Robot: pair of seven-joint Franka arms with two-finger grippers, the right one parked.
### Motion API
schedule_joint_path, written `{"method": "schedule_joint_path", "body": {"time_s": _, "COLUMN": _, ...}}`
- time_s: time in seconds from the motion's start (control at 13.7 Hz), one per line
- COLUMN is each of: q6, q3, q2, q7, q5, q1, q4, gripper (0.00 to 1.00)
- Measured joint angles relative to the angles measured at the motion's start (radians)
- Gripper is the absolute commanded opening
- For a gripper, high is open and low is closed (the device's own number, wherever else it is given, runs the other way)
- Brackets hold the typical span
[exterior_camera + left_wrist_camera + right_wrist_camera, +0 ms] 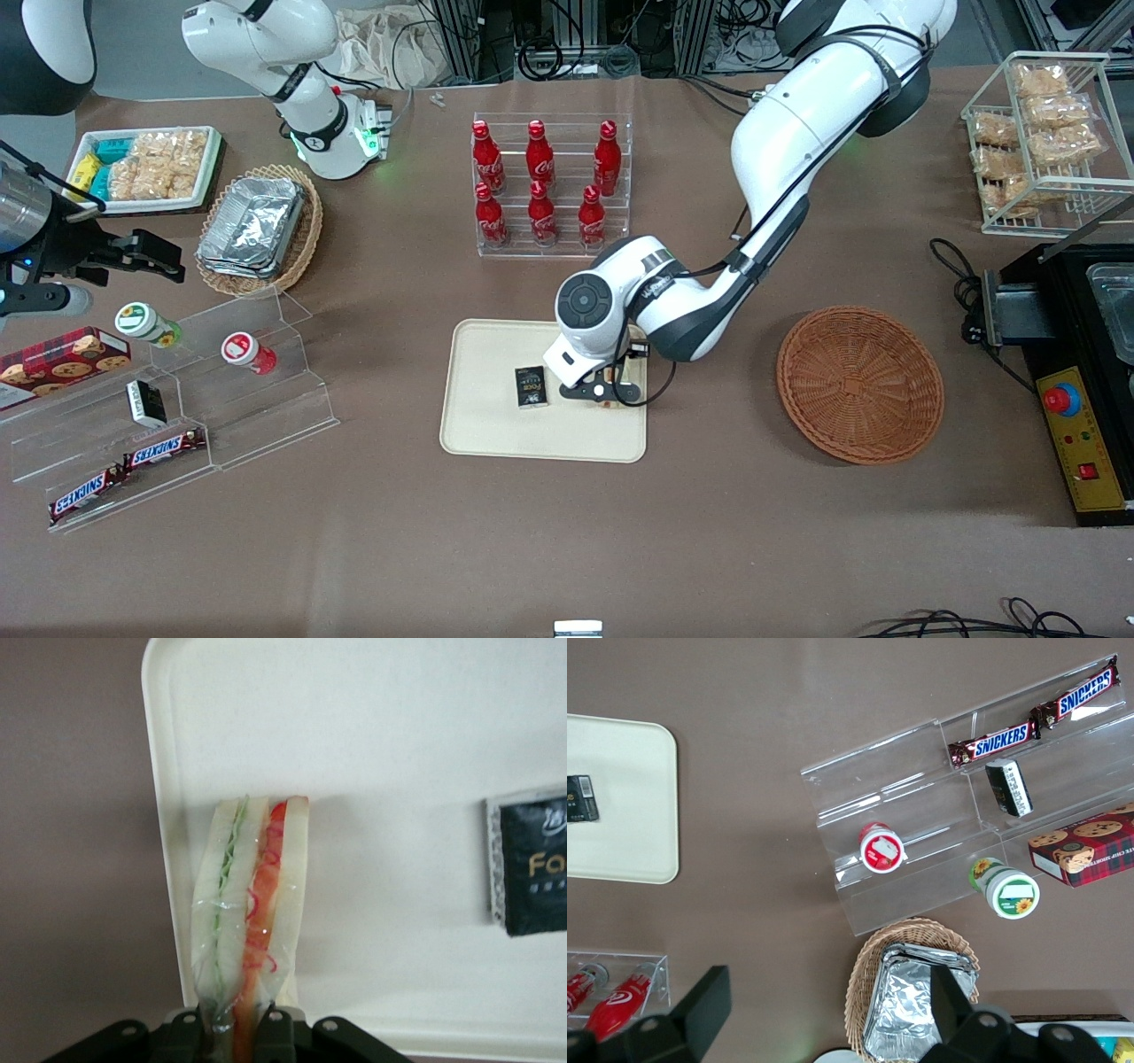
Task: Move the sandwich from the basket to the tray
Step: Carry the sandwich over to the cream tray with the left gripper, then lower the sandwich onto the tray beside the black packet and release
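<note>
pincer [606, 391] clamps 1 sandwich [252, 904] | over 1 tray [496, 439] | 1 basket [859, 384]

A small black packet [582, 798] lies on the cream tray [633, 771]. Well apart from it, a clear stepped stand [921, 806] holds two Snickers bars [992, 742] (end to end) and a red-capped jar [881, 848]. Foil containers [917, 1005] fill a tan wicker basket [864, 988] near the stand.

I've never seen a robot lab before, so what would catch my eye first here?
Probably the white arm bent low over the cream tray, its gripper shut on a wrapped sandwich at the tray's rim, beside a small black packet. Next, the brown basket, toward the working arm's end, and the red bottles, farther from the camera than the tray.
</note>
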Motion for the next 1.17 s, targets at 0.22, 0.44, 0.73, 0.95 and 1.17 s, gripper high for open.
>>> {"method": "schedule_joint_path", "body": {"time_s": 0.22, "q6": 0.029, "q3": 0.028, "q2": 0.002, "q7": 0.000, "q5": 0.001, "q1": 0.000, "q4": 0.012, "gripper": 1.00}}
{"method": "schedule_joint_path", "body": {"time_s": 0.44, "q6": 0.039, "q3": 0.032, "q2": 0.004, "q7": 0.000, "q5": 0.001, "q1": 0.000, "q4": 0.015, "gripper": 1.00}}
{"method": "schedule_joint_path", "body": {"time_s": 0.73, "q6": 0.019, "q3": 0.033, "q2": -0.016, "q7": -0.001, "q5": 0.001, "q1": 0.003, "q4": 0.050, "gripper": 1.00}}
{"method": "schedule_joint_path", "body": {"time_s": 0.95, "q6": -0.059, "q3": 0.035, "q2": -0.106, "q7": -0.002, "q5": 0.000, "q1": 0.054, "q4": 0.072, "gripper": 1.00}}
{"method": "schedule_joint_path", "body": {"time_s": 1.17, "q6": -0.170, "q3": 0.034, "q2": -0.238, "q7": 0.044, "q5": -0.086, "q1": 0.154, "q4": 0.049, "gripper": 1.00}}
